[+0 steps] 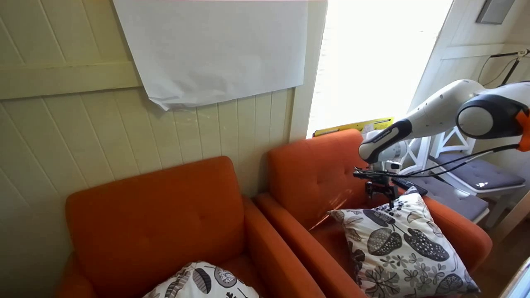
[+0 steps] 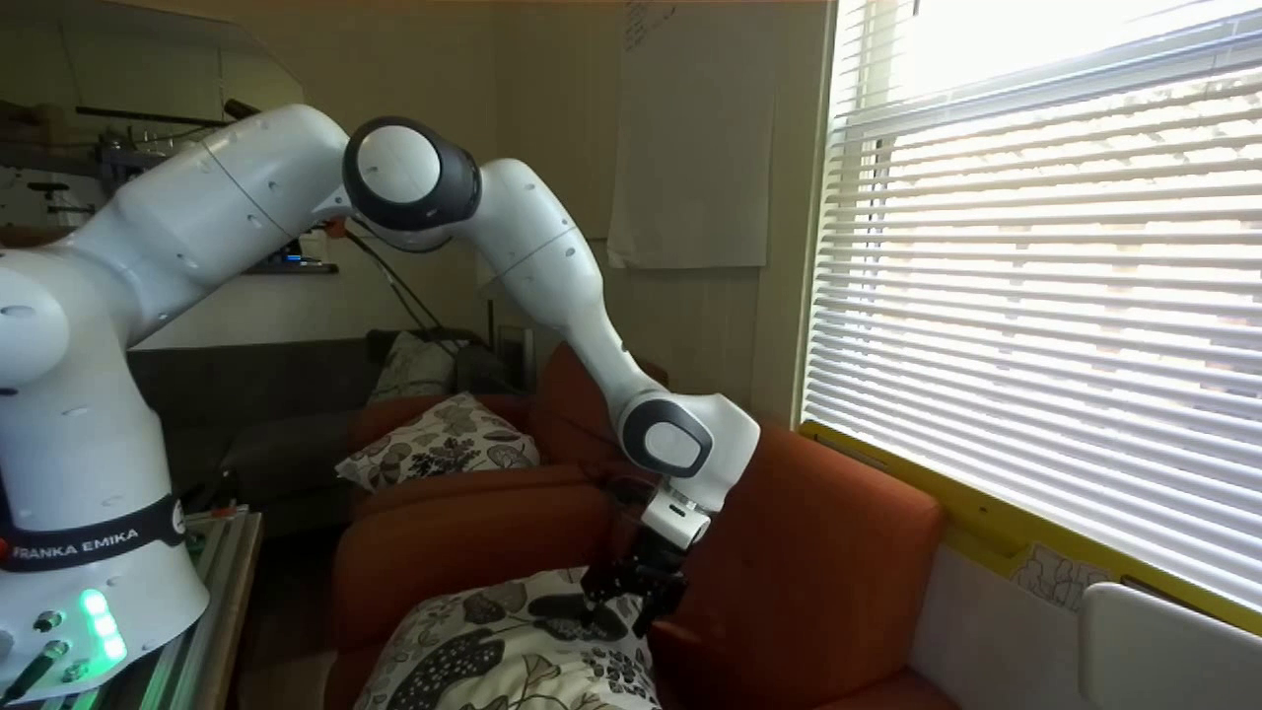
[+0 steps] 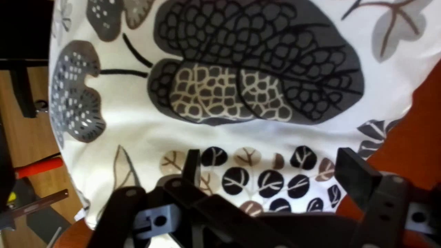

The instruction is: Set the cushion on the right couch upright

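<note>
The white leaf-print cushion (image 1: 408, 244) lies slanted on the seat of the orange right couch (image 1: 314, 169), against one padded arm. In an exterior view the cushion (image 2: 513, 641) sits in front of the couch back (image 2: 808, 562). My gripper (image 1: 380, 199) points down at the cushion's edge closest to the backrest; the gripper (image 2: 613, 616) also shows there in an exterior view. In the wrist view the jaws (image 3: 267, 168) are wide apart, with the cushion's fabric (image 3: 213, 134) beneath and between them. Nothing is gripped. I cannot tell whether the fingertips touch the fabric.
A matching orange armchair (image 1: 161, 211) with a similar pillow (image 1: 203, 281) stands beside the right couch. A black remote (image 1: 414, 187) lies by the couch arm. White chairs with grey pads (image 1: 476, 171) stand beyond. A yellow bar (image 2: 986, 528) runs below the window blind.
</note>
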`<control>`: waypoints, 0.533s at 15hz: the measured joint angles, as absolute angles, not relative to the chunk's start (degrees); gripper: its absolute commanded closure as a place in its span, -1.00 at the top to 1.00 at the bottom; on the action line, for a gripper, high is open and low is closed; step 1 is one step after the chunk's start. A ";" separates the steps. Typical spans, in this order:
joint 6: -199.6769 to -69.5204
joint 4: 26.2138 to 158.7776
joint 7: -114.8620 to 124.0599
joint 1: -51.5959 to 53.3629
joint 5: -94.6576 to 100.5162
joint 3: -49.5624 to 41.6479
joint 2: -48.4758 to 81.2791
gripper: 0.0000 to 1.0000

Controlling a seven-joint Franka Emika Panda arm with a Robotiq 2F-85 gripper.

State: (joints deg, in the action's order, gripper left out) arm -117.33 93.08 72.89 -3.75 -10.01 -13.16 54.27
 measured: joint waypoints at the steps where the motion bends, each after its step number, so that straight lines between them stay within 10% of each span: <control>1: -120.04 93.02 71.76 -3.76 -10.00 -13.04 55.39 1.00; 6: -128.41 93.04 67.01 -4.06 -10.00 -12.78 60.14 1.00; 7: -128.53 93.04 66.42 -4.16 -10.00 -12.78 60.64 0.50; 8: -128.53 93.04 65.79 -4.26 -10.00 -12.78 61.05 0.47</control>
State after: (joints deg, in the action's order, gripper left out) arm -128.53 93.04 65.79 -4.26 -10.00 -12.78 61.05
